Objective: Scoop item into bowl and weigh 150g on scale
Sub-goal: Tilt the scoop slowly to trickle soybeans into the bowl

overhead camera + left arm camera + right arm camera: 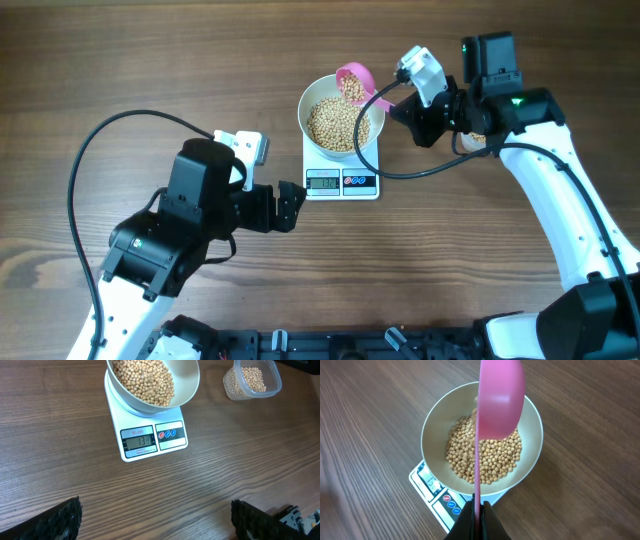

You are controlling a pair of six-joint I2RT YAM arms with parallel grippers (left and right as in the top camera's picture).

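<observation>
Left gripper [296, 206]: jaws apart, idle near scale
Right gripper [479, 510]: clamped on scoop handle
Scale [342, 181]: under bowl
Bowl [303, 112]: white, holds soybeans [335, 125]
Scoop [355, 80]: pink, tipped over bowl
Risk: tipping fast dumps extra soybeans, overshooting target

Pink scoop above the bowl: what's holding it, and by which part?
The right end effector grips the pink scoop by the far end of its thin handle. The left end effector is open and holds nothing.
</observation>
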